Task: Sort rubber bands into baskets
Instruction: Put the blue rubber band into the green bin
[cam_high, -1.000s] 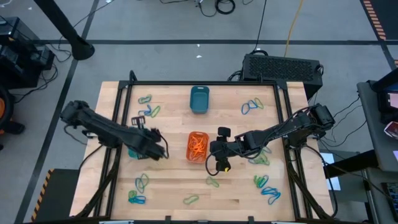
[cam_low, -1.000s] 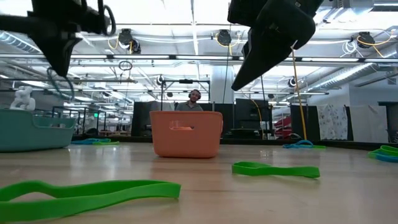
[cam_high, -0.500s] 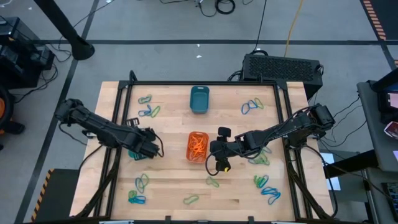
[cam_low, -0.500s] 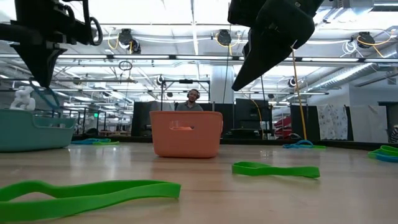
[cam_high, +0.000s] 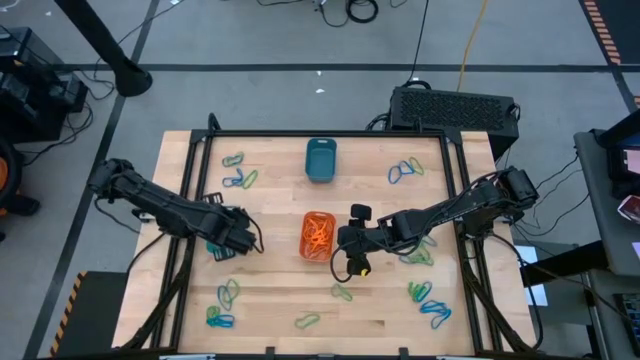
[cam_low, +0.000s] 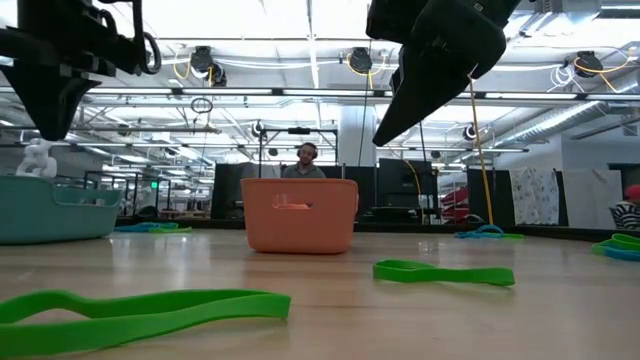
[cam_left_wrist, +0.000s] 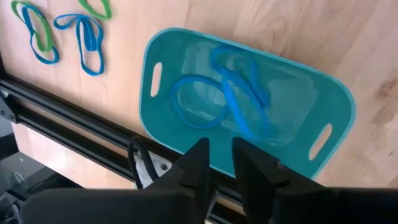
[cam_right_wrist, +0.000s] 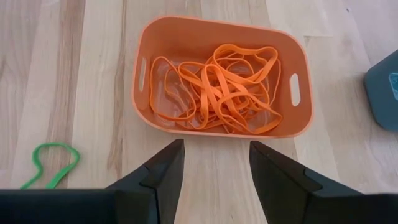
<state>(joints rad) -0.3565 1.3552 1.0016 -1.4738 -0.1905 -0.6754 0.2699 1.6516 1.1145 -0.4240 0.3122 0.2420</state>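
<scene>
My left gripper (cam_left_wrist: 219, 149) hovers open above the turquoise basket (cam_left_wrist: 339, 99) at the table's left, pointing down, with nothing between its fingers. Blue rubber bands (cam_left_wrist: 227, 93) lie on that basket's floor. In the high view the gripper (cam_high: 222, 243) covers most of the basket (cam_high: 212, 249). My right gripper (cam_right_wrist: 214, 149) is open and empty, above bare wood beside the orange basket (cam_right_wrist: 217, 25), which holds a tangle of orange bands (cam_right_wrist: 217, 81). The dark teal basket (cam_high: 320, 160) stands at the far middle.
Loose green and blue bands lie scattered at the far left (cam_high: 235, 172), far right (cam_high: 405, 170), near left (cam_high: 225, 300), near right (cam_high: 430, 300) and near middle (cam_high: 342, 292). A black frame rail (cam_high: 190, 200) runs along the table's sides. A person (cam_low: 307, 158) sits beyond the table.
My left gripper has moved toward the table's left edge and a little down, over the turquoise basket, tipping more steeply downward. The blue band that hung below its fingers in the low view is gone from them: it has let go.
</scene>
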